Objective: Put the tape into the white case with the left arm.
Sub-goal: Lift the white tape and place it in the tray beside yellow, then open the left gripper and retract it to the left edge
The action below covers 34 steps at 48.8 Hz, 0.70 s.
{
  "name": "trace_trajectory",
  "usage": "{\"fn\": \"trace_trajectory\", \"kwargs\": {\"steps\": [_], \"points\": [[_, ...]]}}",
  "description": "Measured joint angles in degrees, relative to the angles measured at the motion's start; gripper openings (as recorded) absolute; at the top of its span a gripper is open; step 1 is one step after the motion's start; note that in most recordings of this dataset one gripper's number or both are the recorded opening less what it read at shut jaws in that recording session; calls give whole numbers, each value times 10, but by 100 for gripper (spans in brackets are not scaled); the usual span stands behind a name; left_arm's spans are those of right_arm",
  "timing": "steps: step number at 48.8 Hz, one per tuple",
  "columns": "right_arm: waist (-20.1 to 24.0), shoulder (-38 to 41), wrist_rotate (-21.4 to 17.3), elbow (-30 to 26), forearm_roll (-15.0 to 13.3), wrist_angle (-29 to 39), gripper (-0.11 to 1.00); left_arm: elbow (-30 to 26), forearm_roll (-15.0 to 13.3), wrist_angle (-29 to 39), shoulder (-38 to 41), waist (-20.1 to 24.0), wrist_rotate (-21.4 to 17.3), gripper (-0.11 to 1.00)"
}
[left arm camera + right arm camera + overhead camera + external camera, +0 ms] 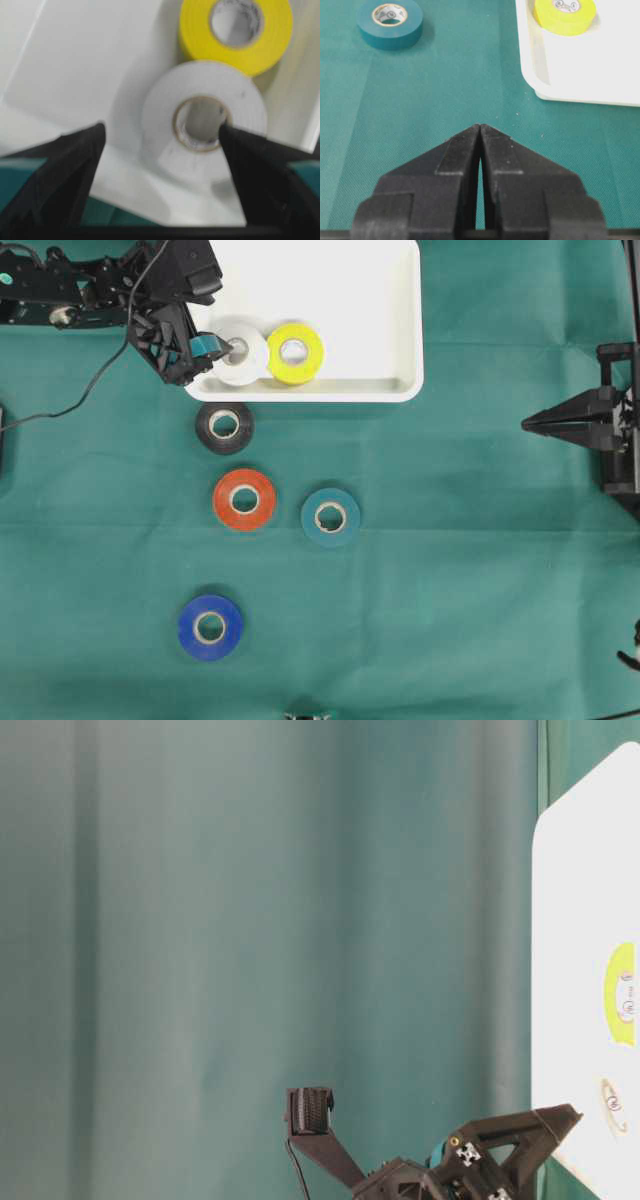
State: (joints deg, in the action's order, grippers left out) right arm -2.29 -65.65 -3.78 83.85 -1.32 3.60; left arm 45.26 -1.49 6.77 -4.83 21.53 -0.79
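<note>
The white case (390,300) stands at the back of the table, with a white tape roll (246,362) and a yellow tape roll (295,352) lying flat side by side in its front left corner. My left gripper (218,355) hangs over that corner, open. In the left wrist view its fingers (75,165) spread wide around the near side of the white tape (165,100). The right fingertip sits at the rim of the roll's core, and the left one is clear of the roll. The yellow tape (235,45) lies just beyond. My right gripper (527,423) is shut at the right edge, holding nothing (480,126).
On the green cloth in front of the case lie a black roll (224,426), an orange-red roll (244,499), a teal roll (331,516) and a blue roll (210,627). A black cable (90,390) trails from the left arm.
</note>
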Motion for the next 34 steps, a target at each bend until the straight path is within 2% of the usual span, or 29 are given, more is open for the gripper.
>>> {"fn": "trace_trajectory", "kwargs": {"steps": [10, 34], "points": [[0, 0, 0, 0, 0, 0, -10, 5, 0, 0, -6, 0, 1, 99], [0, 0, 0, 0, 0, 0, -10, 111, 1, 1, -145, -18, 7, 99]]}}
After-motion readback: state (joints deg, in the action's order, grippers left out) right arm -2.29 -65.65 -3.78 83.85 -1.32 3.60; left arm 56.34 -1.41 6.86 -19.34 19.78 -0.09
